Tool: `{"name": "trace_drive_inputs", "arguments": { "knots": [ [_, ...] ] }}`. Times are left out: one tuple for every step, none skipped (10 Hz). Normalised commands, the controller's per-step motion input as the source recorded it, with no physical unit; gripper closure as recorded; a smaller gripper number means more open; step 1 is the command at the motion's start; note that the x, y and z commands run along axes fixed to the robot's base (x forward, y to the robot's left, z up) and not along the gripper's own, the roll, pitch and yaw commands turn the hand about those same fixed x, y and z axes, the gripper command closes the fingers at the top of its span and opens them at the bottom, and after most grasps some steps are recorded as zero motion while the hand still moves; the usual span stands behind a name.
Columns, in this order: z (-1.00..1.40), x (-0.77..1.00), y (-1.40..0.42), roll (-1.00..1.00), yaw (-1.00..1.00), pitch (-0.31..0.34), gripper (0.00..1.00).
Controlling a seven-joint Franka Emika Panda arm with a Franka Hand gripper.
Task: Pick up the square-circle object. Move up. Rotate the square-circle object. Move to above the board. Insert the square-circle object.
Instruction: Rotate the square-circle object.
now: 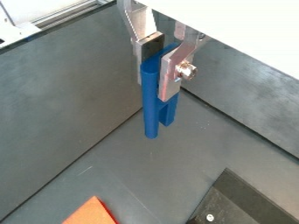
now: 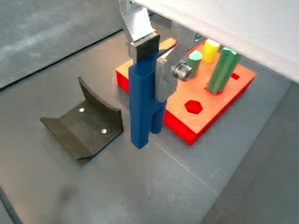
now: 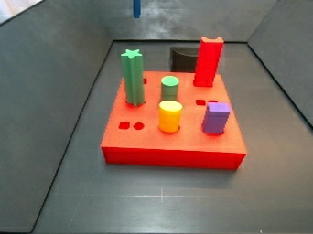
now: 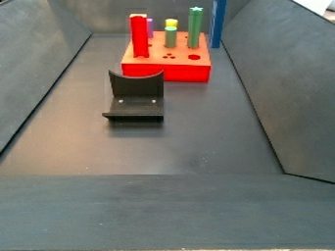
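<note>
My gripper (image 1: 160, 66) is shut on the top of the square-circle object (image 1: 158, 101), a slim dark blue peg that hangs upright below the fingers, off the floor. It shows the same way in both wrist views (image 2: 142, 105), with the gripper (image 2: 158, 66) closed around it. In both side views only the peg's lower part shows at the upper edge (image 3: 135, 8) (image 4: 218, 22); the gripper is out of frame there. The board (image 3: 171, 151), a thick red slab with holes and pegs, lies on the floor, also in a wrist view (image 2: 187, 122) just behind the peg.
On the board stand a green star peg (image 3: 132, 78), a tall red block (image 3: 210, 59), a green cylinder (image 3: 170, 90), a yellow cylinder (image 3: 170, 116) and a purple peg (image 3: 217, 117). The fixture (image 4: 135, 95) stands on the floor beside the board. Sloped dark walls enclose the floor.
</note>
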Motion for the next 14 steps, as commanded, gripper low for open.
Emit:
{"name": "trace_drive_inputs", "arguments": {
  "knots": [
    [-1.00,0.00,0.00,0.04,0.12,-0.008,1.00],
    [-1.00,0.02,0.00,0.04,0.06,-0.030,1.00],
    [-1.00,0.02,0.00,0.04,0.05,-0.035,1.00],
    [-1.00,0.02,0.00,0.04,0.04,-0.040,1.00],
    [-1.00,0.02,0.00,0.05,0.04,-0.043,1.00],
    [-1.00,0.02,0.00,0.05,0.03,-0.044,1.00],
    [-1.00,0.02,0.00,0.05,0.03,-0.044,1.00],
    [-1.00,0.02,0.00,0.05,0.03,-0.048,1.00],
    [-1.00,0.03,0.00,0.05,0.03,-0.047,1.00],
    [-1.00,0.03,0.00,0.05,0.03,-0.043,1.00],
    [-0.95,0.03,0.00,0.06,0.03,-0.046,1.00],
    [-0.80,0.02,0.00,0.06,0.03,-0.047,1.00],
    [-0.60,0.02,0.00,0.06,0.02,-0.048,1.00],
    [-0.46,0.02,0.00,0.06,0.02,-0.043,1.00]
  ]
}}
